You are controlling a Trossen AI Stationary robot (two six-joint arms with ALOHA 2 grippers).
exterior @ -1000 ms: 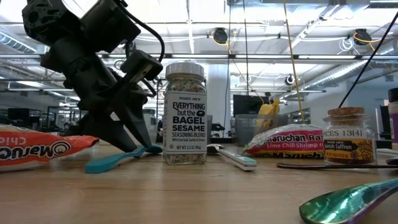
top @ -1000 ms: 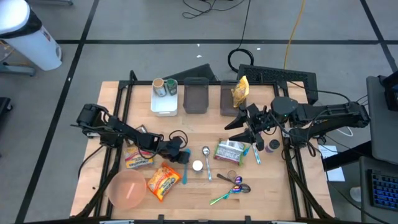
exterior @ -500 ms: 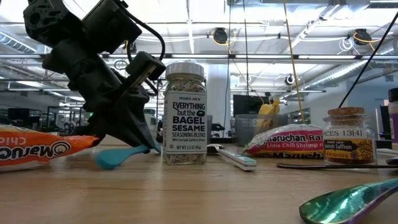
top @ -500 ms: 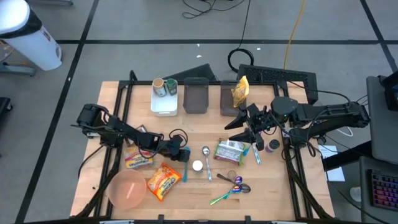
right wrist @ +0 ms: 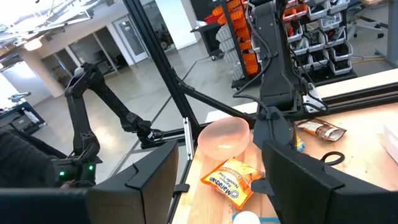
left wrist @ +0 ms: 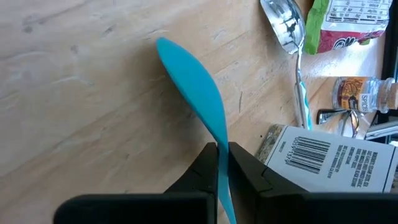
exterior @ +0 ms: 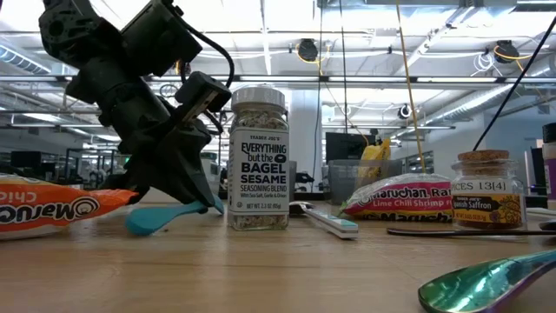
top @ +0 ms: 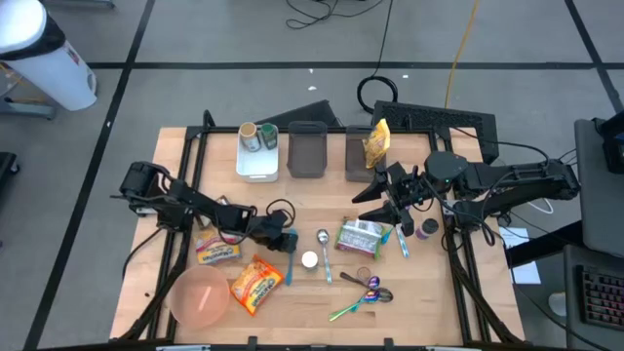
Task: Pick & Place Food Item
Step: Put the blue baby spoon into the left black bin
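Seasoning jar (exterior: 258, 157) crowds left gripper (top: 286, 240); ramen packet (top: 255, 284) near; bare table (top: 322, 200) beyond.

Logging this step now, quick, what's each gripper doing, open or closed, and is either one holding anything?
Left gripper: shut on the blue spoon, beside the seasoning jar.
Right gripper: open, holding nothing, above the table.

An overhead camera looks straight down on the table (top: 322, 210). A tabletop-level camera faces a seasoning jar (exterior: 258, 158) closely. Wrist cameras look along the tabletop; all share that jar.
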